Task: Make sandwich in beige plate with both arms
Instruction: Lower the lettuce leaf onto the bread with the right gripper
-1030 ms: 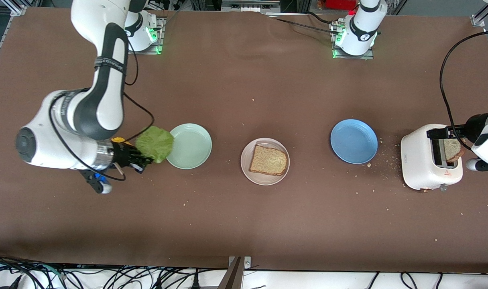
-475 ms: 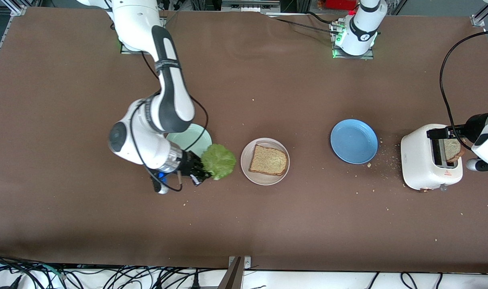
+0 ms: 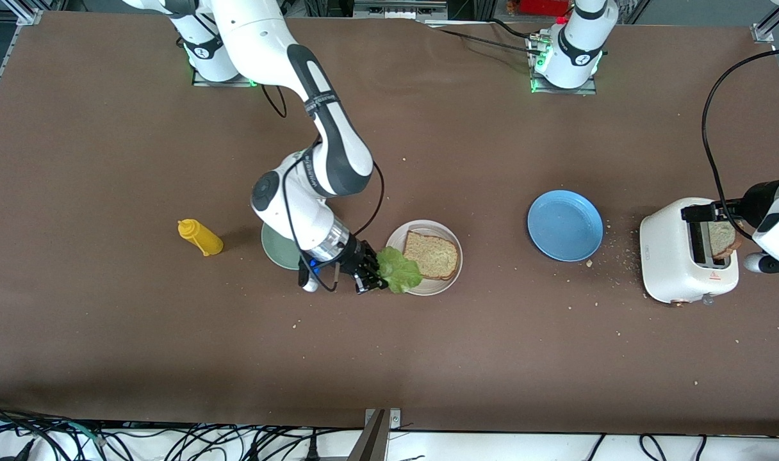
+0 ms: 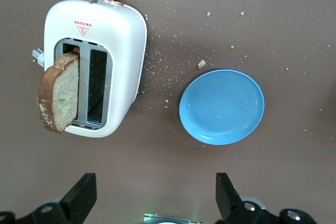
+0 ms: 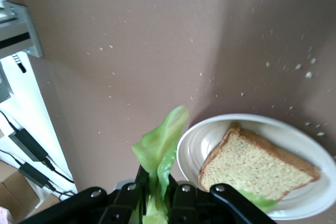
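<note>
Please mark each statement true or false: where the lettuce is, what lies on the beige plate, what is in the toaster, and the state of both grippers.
1. The right gripper is shut on the lettuce leaf. True.
2. The beige plate holds two bread slices. False: only one bread slice lies on it.
3. The left gripper is open over the table near the toaster. True.
4. The toaster's slots are both empty. False: a second slice stands up out of one slot.
5. The blue plate carries the lettuce. False: it is bare.
</note>
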Robot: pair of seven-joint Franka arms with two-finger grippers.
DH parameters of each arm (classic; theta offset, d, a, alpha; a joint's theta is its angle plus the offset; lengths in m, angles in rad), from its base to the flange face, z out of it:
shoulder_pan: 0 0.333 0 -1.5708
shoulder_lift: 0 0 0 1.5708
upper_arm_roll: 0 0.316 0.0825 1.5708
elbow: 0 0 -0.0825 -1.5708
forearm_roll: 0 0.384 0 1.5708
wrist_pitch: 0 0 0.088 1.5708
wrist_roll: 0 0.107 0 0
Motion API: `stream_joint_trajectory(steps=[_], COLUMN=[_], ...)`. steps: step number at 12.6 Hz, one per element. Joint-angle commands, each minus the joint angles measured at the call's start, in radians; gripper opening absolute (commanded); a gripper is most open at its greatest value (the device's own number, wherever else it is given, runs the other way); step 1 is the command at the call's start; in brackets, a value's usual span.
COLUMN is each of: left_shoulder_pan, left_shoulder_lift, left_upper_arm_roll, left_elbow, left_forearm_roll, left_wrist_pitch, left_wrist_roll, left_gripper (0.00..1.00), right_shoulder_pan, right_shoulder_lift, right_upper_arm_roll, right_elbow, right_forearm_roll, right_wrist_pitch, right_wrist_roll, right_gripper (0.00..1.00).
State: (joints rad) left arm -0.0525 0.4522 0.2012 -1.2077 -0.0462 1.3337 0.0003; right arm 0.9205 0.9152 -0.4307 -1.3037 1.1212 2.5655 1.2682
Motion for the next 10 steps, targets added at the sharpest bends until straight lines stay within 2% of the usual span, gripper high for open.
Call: stream_joint_trajectory(steps=[1,5,8,9,10], left_shoulder_pan=[0.003,0.005,0.002,0.003,0.003], left_shoulder_lift=[-0.013,-0.013,-0.013,-0.013,-0.012], left_upper_arm_roll=[-0.008,0.0,0.001,0.001,0.001], left_elbow=[-0.009,-0.009,-0.009,-0.01,-0.01], left_forearm_roll=[0.003,-0.001,0.009,0.011,0.012], left_wrist_pitch=[-0.005,-0.001,-0.001,-0.001,0.002], left_wrist_roll=[-0.006,-0.022,-0.022,-0.02,-0.02], left_gripper=[1.0,1.0,1.0,1.0,1.0], right_shoulder_pan=[-0.008,0.001,0.001,0.001,0.001], right_shoulder_lift=[0.086,0.116,0.128,0.128,0.126], right_upper_arm_roll=[0.062,0.125,0.139,0.139,0.139], right_elbow=[0.089,0.09,0.1,0.1,0.1], right_forearm_roll=[0.015,0.015,0.014,0.014,0.014], right_wrist_pitch=[0.077,0.14,0.171,0.171,0.171], right_wrist_roll=[0.078,0.097,0.108,0.108,0.112], right_gripper=[0.0,0.0,0.0,0.12,0.38])
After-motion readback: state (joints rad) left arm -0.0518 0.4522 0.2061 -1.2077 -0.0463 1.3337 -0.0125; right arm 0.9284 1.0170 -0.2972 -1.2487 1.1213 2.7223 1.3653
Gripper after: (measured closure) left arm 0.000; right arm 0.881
